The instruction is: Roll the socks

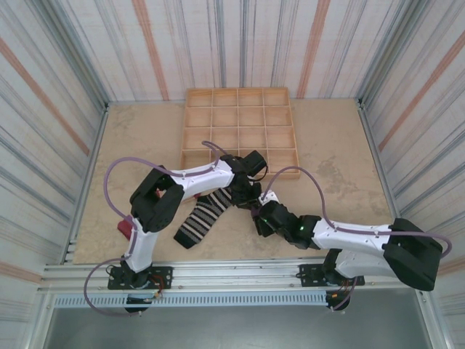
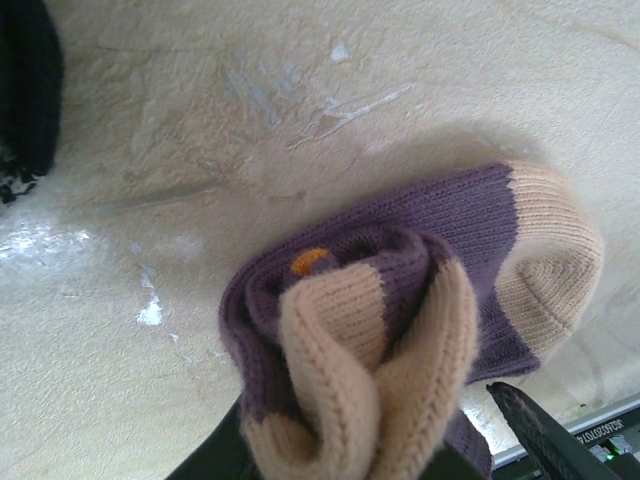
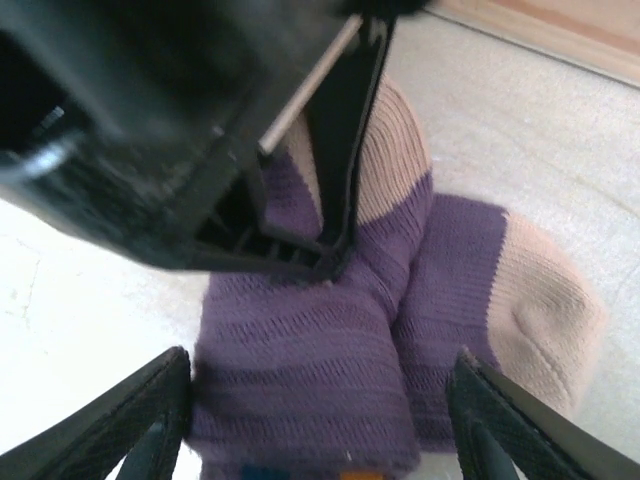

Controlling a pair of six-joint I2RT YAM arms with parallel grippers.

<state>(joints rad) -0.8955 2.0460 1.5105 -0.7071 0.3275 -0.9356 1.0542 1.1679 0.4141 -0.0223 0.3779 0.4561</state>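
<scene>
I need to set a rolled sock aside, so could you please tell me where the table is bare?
Bare table lies right of the wooden tray, and left of it too. It is crowded in front of the tray, around the purple sock and the striped sock.

The right gripper (image 3: 315,425) spreads its fingers (image 3: 130,425) astride the purple sock (image 3: 300,350) (tan-ended), pinched by the left gripper (image 3: 330,240).
</scene>
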